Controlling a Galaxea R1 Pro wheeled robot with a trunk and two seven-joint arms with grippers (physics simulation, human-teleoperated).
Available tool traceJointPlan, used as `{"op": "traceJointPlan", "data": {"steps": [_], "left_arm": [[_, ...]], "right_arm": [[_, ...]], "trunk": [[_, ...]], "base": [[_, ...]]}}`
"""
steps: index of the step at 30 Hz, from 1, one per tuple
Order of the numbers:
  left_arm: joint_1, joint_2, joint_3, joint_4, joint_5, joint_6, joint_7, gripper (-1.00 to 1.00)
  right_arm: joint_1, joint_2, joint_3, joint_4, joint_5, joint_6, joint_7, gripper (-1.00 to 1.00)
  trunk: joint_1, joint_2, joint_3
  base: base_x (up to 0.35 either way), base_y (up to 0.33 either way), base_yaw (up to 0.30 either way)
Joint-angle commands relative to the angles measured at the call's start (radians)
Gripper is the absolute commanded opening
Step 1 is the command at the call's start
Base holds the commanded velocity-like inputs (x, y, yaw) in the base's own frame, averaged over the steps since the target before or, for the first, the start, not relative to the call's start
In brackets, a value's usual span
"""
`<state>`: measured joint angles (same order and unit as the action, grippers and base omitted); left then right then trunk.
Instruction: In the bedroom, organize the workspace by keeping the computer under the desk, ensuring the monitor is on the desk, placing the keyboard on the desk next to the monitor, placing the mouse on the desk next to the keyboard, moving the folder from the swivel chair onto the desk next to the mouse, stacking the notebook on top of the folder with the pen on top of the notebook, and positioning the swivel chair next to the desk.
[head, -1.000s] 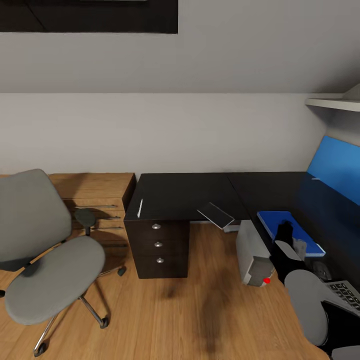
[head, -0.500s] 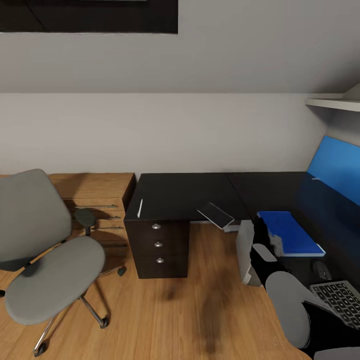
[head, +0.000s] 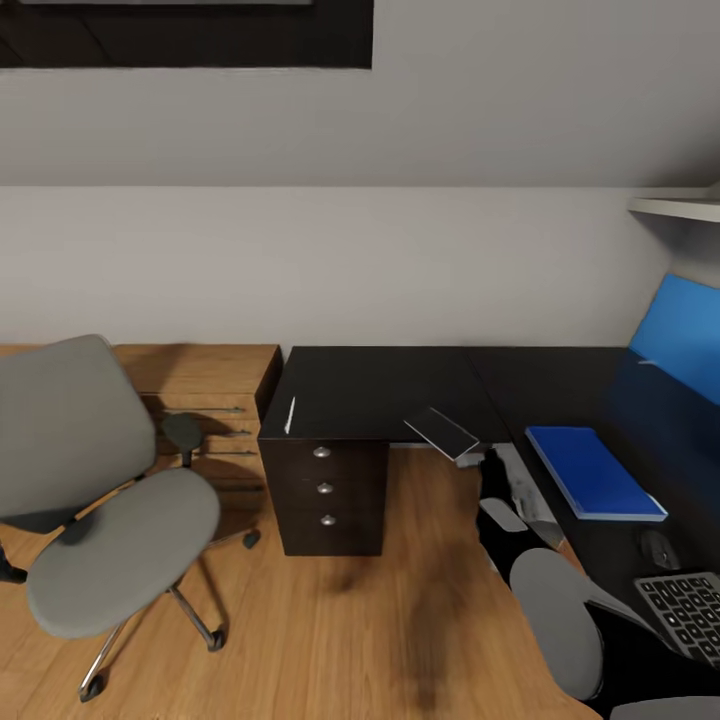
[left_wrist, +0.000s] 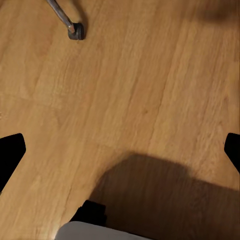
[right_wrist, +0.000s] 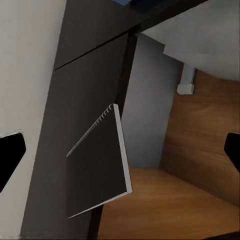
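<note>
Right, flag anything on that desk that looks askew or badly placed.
The dark spiral-bound notebook sits crooked at the front edge of the black desk, with a corner overhanging the floor; the right wrist view shows much of it jutting past the edge. The pen also lies close to the left edge. The blue folder lies flat.

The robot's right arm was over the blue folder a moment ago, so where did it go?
The right arm pulled back off the blue folder toward the desk's front edge, beside the notebook hanging over it. The camera shifted slightly too. The folder, mouse, keyboard, pen and chair stayed put.
</note>
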<state>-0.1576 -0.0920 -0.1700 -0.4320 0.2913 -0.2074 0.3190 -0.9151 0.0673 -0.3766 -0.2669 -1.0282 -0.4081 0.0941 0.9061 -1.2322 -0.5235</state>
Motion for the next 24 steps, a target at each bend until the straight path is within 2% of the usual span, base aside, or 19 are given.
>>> {"op": "traceJointPlan", "data": {"steps": [1,6,10,17,21,24], "left_arm": [[-0.001,0.001,-0.009,-0.001,0.01,-0.009,0.008,1.0],[-0.001,0.001,-0.005,-0.029,0.013,-0.014,0.011,1.0],[-0.001,0.001,-0.004,-0.042,0.015,-0.014,0.013,1.0],[-0.001,0.002,-0.003,-0.045,0.015,-0.01,0.015,1.0],[-0.001,0.002,-0.004,-0.045,0.016,-0.009,0.015,1.0],[-0.001,0.002,-0.005,-0.045,0.016,-0.009,0.015,1.0]], "right_arm": [[-0.001,-0.001,-0.003,0.002,-0.011,-0.001,0.011,1.0],[-0.001,-0.005,-0.004,0.002,-0.013,0.001,0.013,1.0],[-0.001,-0.004,-0.004,0.004,-0.013,0.002,0.013,1.0],[-0.001,-0.006,-0.002,0.005,-0.011,0.113,0.015,1.0],[-0.001,-0.002,-0.002,0.006,-0.013,0.132,0.016,1.0],[-0.001,0.001,-0.003,0.009,-0.013,0.138,0.045,1.0]], "trunk": [[0.0,-0.001,-0.001],[0.0,-0.001,0.0],[0.015,-0.029,-0.012],[0.042,-0.078,-0.034],[0.057,-0.106,-0.047],[0.069,-0.127,-0.056]], "base": [[0.0,0.0,0.23],[0.0,0.0,0.106],[0.0,0.0,0.023],[0.0,0.0,0.003],[0.0,0.0,0.0],[0.0,0.0,0.0]]}}
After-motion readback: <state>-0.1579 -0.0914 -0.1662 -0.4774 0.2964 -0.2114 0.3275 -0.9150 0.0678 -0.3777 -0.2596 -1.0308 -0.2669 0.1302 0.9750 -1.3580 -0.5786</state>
